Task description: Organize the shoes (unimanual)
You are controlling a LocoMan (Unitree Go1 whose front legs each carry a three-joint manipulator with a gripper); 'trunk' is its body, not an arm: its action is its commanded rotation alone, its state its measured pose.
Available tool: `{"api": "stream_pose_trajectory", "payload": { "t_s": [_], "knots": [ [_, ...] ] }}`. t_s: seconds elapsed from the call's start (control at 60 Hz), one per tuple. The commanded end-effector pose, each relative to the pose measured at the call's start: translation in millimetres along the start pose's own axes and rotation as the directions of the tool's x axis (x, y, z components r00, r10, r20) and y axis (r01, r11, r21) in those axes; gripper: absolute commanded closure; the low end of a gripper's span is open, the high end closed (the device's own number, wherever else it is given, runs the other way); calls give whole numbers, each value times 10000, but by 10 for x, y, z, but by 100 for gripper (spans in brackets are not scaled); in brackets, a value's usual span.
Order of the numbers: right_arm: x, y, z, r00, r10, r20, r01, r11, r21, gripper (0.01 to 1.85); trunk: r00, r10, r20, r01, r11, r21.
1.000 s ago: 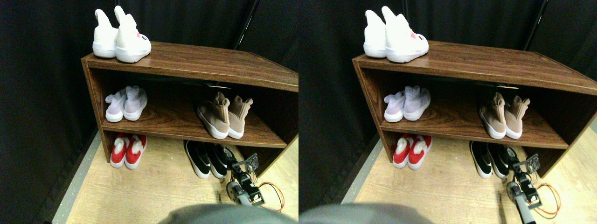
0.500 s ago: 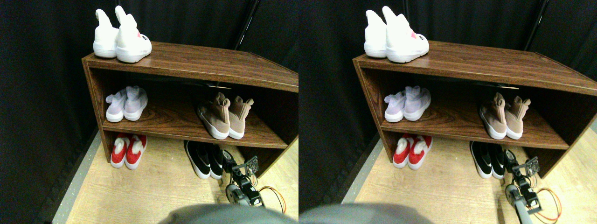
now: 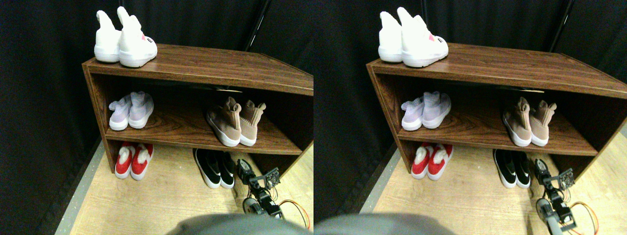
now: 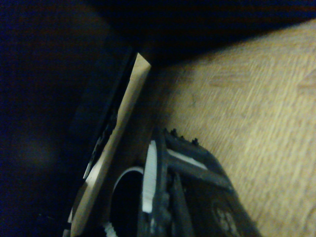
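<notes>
The black slip-ons (image 3: 214, 168) sit paired on the floor (image 3: 161, 200) under the wooden rack (image 3: 205, 63); the tan sock-shoes (image 3: 236, 122) stand on its middle shelf; the right gripper (image 3: 245, 169) hangs just beside the black pair, jaw state impossible to tell; red shoes (image 3: 133, 159) lie well apart

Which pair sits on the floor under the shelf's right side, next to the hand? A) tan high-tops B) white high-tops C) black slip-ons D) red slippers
C: the black slip-ons with white soles sit on the floor at the lower right of the shelf unit, just left of the hand.
</notes>
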Motion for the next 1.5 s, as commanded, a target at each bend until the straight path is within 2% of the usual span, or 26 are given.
{"api": "stream_pose_trajectory", "payload": {
  "t_s": [0.017,0.067,0.15,0.167,0.3,0.45,0.5,0.583,0.633,0.683,0.733,0.817,0.917,0.933,1.067,1.2,1.25,1.333,1.383,1.4,1.5],
  "knots": [
    [-85,215,69,9922,1239,132,-1235,9919,-294,180,9998,-93,202,94,10000,-24],
    [-183,276,134,9885,1496,198,-1474,9853,-859,180,9995,-171,257,171,9999,29],
    [-294,340,203,9858,1669,175,-1659,9849,-501,180,9991,-253,341,251,9997,78],
    [-333,354,231,9820,1886,-16,-1883,9799,-656,180,9990,-272,366,269,9996,90],
    [-480,371,304,9766,2129,-299,-2139,9762,-368,180,9982,-333,492,327,9994,144],
    [-759,374,352,9657,2574,-349,-2586,9653,-356,180,9968,-447,663,435,9989,195],
    [-856,378,371,9595,2761,-556,-2785,9595,-419,180,9965,-461,697,449,9988,196],
    [-1016,386,411,9481,3053,-888,-3121,9470,-759,180,9952,-489,849,475,9987,189],
    [-1113,395,435,9418,3186,-1073,-3243,9451,-399,180,9947,-502,902,487,9986,190],
    [-1182,404,444,9405,3239,-1030,-3290,9437,-359,180,9936,-522,1000,506,9986,183],
    [-1333,439,453,9346,3422,-968,-3497,9338,-753,180,9930,-548,1045,531,9984,194],
    [-1452,478,459,9272,3592,-1066,-3659,9292,-522,180,9915,-593,1158,572,9981,215],
    [-1583,536,464,9129,3895,-1221,-3982,9155,-567,180,9900,-635,1257,609,9978,243],
    [-1637,561,463,9037,4070,-1328,-4155,9086,-432,180,9900,-635,1257,609,9978,243],
    [-1745,614,448,8834,4420,-1554,-4500,8928,-187,180,9888,-664,1334,635,9976,262],
    [-1817,655,423,8842,4418,-1517,-4499,8928,-223,180,9887,-667,1339,638,9976,259],
    [-1843,672,406,8764,4543,-1598,-4654,8842,-392,180,9888,-667,1338,638,9976,256],
    [-1816,663,377,8710,4615,-1686,-4730,8804,-335,180,9891,-647,1319,620,9978,239],
    [-1812,661,371,8721,4591,-1692,-4706,8817,-334,180,9894,-651,1298,625,9978,242],
    [-1817,663,359,8772,4516,-1633,-4624,8860,-338,180,9894,-651,1298,625,9978,242],
    [-1802,660,330,8740,4563,-1672,-4663,8843,-241,180,9898,-668,1257,642,9976,243]
  ]
}}
